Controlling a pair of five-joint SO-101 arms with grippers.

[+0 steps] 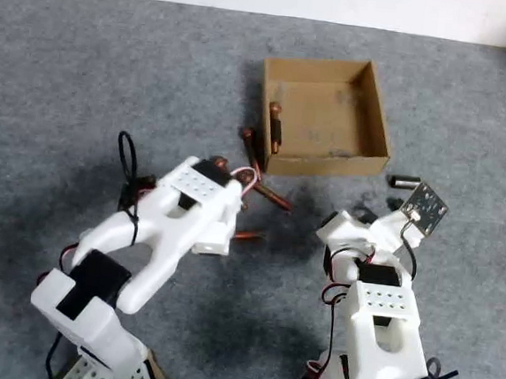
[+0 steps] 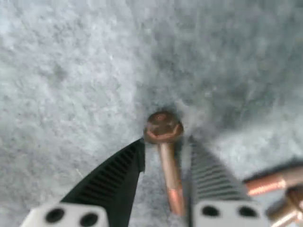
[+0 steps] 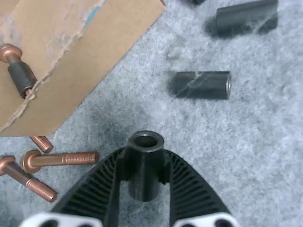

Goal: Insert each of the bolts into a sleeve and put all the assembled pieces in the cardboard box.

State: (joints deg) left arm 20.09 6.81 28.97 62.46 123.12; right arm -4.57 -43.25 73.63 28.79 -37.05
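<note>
Right jaws pinch a black sleeve upright; left jaws sit spread astride a copper bolt. Closing off-centre could roll it away.

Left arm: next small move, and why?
Probably shut the left gripper on the bolt. It straddles the shank on the carpet, with gaps showing either side. The right gripper holds a sleeve, ready to take it.

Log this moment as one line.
left end effector: at bolt | right end effector: gripping sleeve | cardboard box: one assembled piece inside
</note>
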